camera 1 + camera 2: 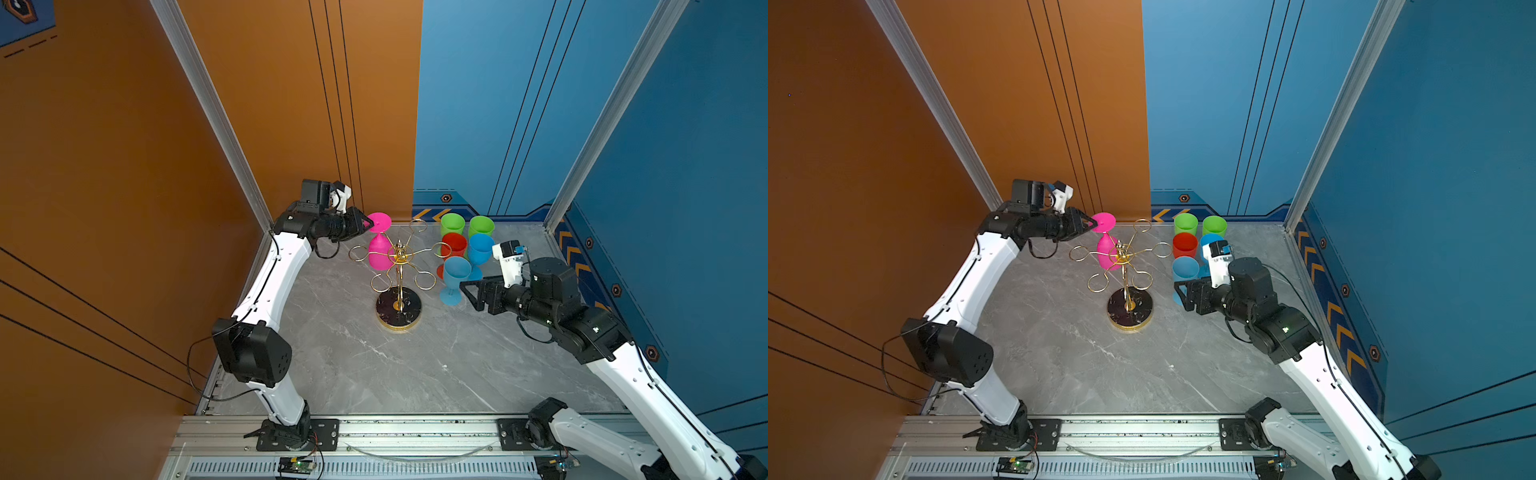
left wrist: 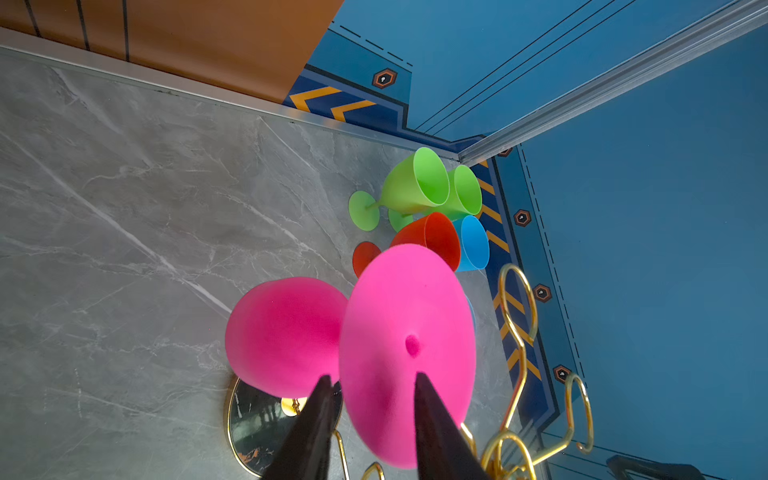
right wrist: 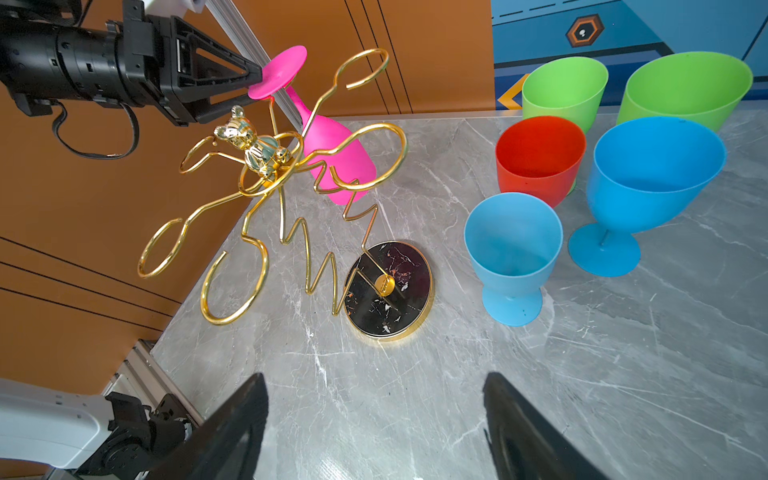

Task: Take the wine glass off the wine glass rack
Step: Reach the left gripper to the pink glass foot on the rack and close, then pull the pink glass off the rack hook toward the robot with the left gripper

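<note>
Left hand [image 2: 372, 376], half-closed astride the foot of the pink glass [image 2: 286, 332], grip not yet firm; we risk toppling the rack [image 3: 399, 266] if its loop snags the stem.

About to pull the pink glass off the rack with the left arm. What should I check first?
1. Fingers of the left gripper straddle the foot of the pink wine glass: ok.
2. Grip closed firmly on the foot: not yet.
3. Glass free of the wine glass rack: not ok, it hangs from a loop.
4. Empty right gripper open, away from the rack: ok.
5. The standing glasses apart from the rack: ok.
</note>
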`<state>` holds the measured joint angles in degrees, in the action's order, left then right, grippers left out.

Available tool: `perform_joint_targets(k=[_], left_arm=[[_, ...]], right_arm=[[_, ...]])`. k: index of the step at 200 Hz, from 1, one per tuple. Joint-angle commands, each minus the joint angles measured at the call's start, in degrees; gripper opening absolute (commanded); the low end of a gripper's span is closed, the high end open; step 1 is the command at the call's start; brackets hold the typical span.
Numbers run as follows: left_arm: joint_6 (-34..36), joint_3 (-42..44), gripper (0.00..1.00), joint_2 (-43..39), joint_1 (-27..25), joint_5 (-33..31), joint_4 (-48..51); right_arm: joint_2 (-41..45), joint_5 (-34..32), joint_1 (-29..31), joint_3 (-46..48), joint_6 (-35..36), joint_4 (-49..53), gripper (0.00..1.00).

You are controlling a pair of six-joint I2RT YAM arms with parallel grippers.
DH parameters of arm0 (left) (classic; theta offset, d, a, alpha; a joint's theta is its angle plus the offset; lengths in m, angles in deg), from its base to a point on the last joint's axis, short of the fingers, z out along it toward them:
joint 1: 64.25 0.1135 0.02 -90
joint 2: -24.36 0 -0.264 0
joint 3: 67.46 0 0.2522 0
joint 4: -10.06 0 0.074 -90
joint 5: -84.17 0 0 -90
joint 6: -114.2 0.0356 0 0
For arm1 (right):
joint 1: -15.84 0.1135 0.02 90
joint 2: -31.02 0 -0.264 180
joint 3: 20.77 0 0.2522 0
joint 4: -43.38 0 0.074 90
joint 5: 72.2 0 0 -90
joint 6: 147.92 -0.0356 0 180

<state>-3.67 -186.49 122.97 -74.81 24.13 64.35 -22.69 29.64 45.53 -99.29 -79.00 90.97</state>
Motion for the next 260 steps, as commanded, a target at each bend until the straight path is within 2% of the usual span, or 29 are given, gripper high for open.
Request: perform_joint_targets(k=[1,52,104,205,260], left_arm=[[-0.33,-1.42,0.28,0.4,-0.24,1.33,0.18],[-1.08,-1.6,0.15,-0.31,-0.24,1.69,0.18],[-2.17,-1.86,0.08,-1.13,-0.16,3.07,0.17],[-5.69,1.32,0.0,-5.69,-0.6,8.09,-1.81],[-11.87,7.49,0.0,-8.43,-1.27,13.27,-10.47]], right_arm=[[0.89,0.3,0.45,0.92,-0.65,-1.04,0.82],[0.81,0.38,0.52,1.58,-0.63,-1.35,0.82],[1.46,0.24,0.46,2.32,-0.63,-1.48,0.82],[2.23,0.16,0.45,2.92,-0.8,-1.48,0.82],[3.13,0.24,0.39,3.05,-1.07,-1.48,0.82]])
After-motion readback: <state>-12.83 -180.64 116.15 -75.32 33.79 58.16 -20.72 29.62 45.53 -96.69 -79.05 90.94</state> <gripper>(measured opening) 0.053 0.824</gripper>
